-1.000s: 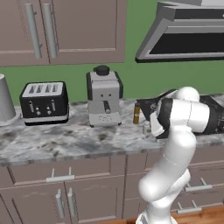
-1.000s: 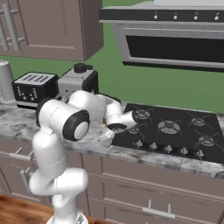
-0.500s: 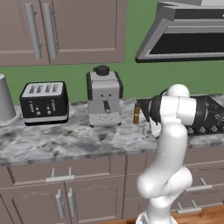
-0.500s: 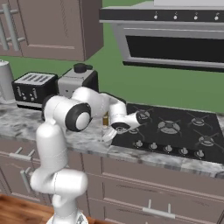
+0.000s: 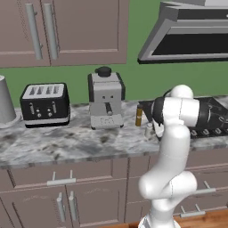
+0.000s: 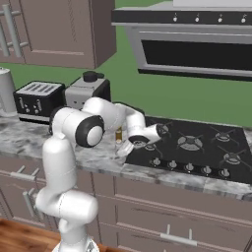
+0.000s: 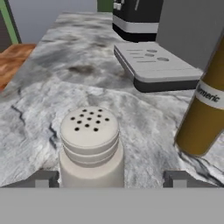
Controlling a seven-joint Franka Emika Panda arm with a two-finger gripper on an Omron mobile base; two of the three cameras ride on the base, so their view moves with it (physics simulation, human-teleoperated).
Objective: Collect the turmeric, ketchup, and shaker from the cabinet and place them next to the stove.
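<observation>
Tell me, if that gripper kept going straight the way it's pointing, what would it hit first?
Most likely the shaker, which stands upright on the counter right between the open fingers of the gripper. The turmeric stands off to one side, probably clear of that line.

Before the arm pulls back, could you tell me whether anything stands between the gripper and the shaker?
Nothing visible does. In the hand view the shaker stands upright on the counter between the open fingertips, clear of both. The turmeric stands apart to one side.
</observation>
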